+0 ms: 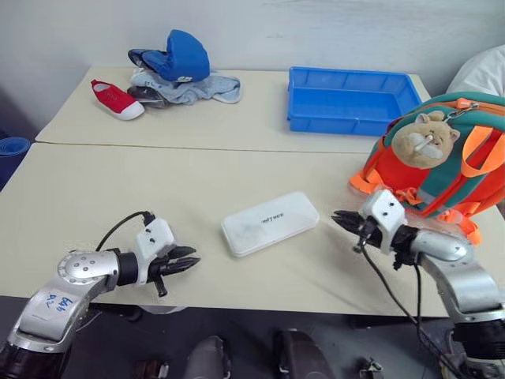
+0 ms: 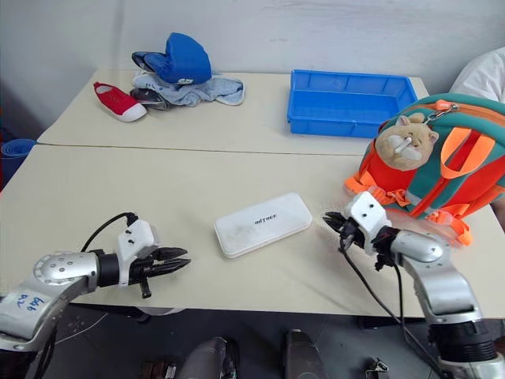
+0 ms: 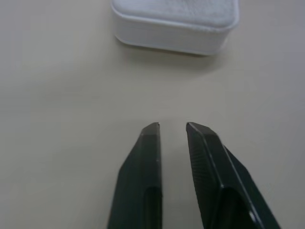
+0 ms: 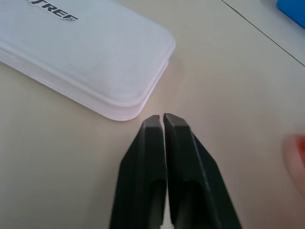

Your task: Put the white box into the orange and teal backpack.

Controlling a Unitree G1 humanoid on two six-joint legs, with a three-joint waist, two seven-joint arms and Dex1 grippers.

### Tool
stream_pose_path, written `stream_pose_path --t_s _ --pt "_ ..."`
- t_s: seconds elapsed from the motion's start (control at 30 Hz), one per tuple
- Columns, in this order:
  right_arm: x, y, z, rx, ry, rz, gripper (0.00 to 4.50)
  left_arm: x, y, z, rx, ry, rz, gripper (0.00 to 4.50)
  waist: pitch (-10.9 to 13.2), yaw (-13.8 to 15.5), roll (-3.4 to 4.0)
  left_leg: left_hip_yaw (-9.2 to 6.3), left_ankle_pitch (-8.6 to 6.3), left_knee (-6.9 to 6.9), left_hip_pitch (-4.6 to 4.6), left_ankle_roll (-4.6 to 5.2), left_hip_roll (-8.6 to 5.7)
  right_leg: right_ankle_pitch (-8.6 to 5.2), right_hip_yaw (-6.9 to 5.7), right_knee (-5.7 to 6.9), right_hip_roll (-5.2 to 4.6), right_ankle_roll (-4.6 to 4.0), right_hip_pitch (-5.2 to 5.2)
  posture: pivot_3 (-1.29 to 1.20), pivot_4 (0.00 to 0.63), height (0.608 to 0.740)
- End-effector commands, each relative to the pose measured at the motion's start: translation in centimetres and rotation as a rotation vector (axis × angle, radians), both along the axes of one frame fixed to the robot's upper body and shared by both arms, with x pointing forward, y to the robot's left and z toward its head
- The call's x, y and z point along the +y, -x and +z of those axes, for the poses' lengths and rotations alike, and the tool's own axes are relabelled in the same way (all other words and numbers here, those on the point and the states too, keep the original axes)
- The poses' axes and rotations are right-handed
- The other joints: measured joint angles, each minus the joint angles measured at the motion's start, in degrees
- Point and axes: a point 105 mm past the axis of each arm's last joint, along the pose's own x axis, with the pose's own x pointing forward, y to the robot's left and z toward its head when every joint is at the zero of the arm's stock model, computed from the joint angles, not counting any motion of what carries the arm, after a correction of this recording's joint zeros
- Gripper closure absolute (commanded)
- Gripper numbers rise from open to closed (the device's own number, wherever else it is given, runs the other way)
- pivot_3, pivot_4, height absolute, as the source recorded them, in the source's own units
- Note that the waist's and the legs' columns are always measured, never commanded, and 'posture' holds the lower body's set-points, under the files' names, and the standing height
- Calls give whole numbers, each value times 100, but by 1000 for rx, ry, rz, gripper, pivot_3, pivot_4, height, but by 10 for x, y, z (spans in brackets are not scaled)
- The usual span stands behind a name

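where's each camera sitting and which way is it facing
Left and right eye views: on the head, looking forward and down over both arms at the table, white box, orange and teal backpack and blue tray.
Left wrist view: on the left arm, along the left gripper toward the box.
Right wrist view: along the right gripper, box corner just ahead.
All four share the box.

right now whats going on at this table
A two-armed robot is set to pack the flat white rectangular box, which lies untouched on the beige table. Its left end effector and right end effector hover on either side of the box, both nearly shut and holding nothing. The orange and teal backpack with a beige plush cat charm stands at the table's right edge, beyond the right end effector.
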Motion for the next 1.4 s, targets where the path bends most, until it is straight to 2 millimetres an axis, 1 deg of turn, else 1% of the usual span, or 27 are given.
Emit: stream_pose_path --t_s 0.03,0.1,0.17,0.23,0.33,0.43,0.5,0.57,0.63,0.77,0.83,0.93,1.0,1.07,1.2,1.33,1.4 --pt "-4 -17 3 -47 6 -67 4500 -14 -7 8 -45 25 -22 4466 -1 5 -1 0 0 5 -1 1 0 0 0 3 0 0 0 0 150 740" --pt "-2 -27 -2 -29 18 -67 4500 -24 -14 13 -32 93 -15 4466 -1 9 -1 0 -1 11 -1 2 -3 0 -1 4 -2 1 2 0 150 740" --pt "0 -36 -4 -38 39 -63 4500 -26 -21 10 -36 72 -2 4466 -1 4 -1 0 -2 17 -5 4 -3 1 -3 7 -1 1 1 0 150 740" --pt "1 -41 -7 -30 46 -50 4500 -27 -24 8 -18 76 7 4466 0 -4 0 1 -2 18 -5 3 -1 0 -2 6 3 2 0 0 150 740" --pt "13 -38 -12 0 39 28 4500 -33 -30 13 10 140 17 4466 -1 -6 -1 5 -2 19 -8 2 3 0 0 8 6 2 -2 0 150 740" --pt "26 -33 -13 12 20 96 4500 -35 -31 12 21 102 -25 4466 0 -11 -2 5 -7 48 -13 1 15 0 0 15 15 3 -1 0 150 740" --pt "29 -31 -14 14 23 118 4500 -37 -32 10 25 93 -37 4466 0 -11 -1 6 -10 55 -12 -1 18 0 2 18 17 3 0 0 150 740" --pt "30 -27 -14 16 21 136 4500 -43 -31 12 30 112 -66 4466 0 -6 -1 6 -11 57 -12 -2 18 -1 2 21 17 3 0 0 150 740" --pt "30 -21 -15 20 31 161 4500 -48 -31 13 34 125 -82 4466 0 0 -2 6 -13 58 -13 -2 19 -1 2 34 16 3 -1 0 150 740" --pt "29 -8 -15 52 11 180 4500 -51 -32 14 26 120 -91 4466 0 13 -2 6 -15 60 -15 0 19 -1 1 34 14 3 1 0 150 740" --pt "31 4 -17 81 11 208 4500 -50 -33 14 20 118 -92 4466 0 16 -2 6 -15 60 -15 0 18 -1 1 32 12 3 2 0 150 740" --pt "38 32 -24 143 49 317 4500 -55 -28 18 -6 129 -165 4466 0 17 -1 5 -16 60 -14 -1 18 -1 1 21 12 3 2 0 150 740" --pt "39 42 -24 170 40 325 4500 -57 -24 20 -5 137 -206 4466 -1 15 -3 5 -17 59 -14 -1 19 -1 0 13 13 3 3 0 150 740" --pt "39 50 -26 195 24 318 4500 -56 -22 17 1 121 -212 4466 -1 16 -3 4 -18 59 -14 -2 20 -1 0 11 13 3 4 0 150 740" --pt "25 66 -28 233 21 257 4500 -50 -20 11 17 98 -214 4466 -1 17 -3 3 -21 56 -13 -4 22 -1 1 8 14 3 5 0 150 740" --pt "8 74 -28 244 32 195 4500 -38 -23 9 43 93 -195 4466 -1 21 -4 3 -27 58 -14 2 22 -1 0 4 13 3 6 0 150 740" --pt "0 76 -27 242 39 164 4500 -28 -24 9 108 106 -176 4082 -1 21 -4 3 -32 59 -14 6 22 -1 1 5 12 3 7 0 150 740"
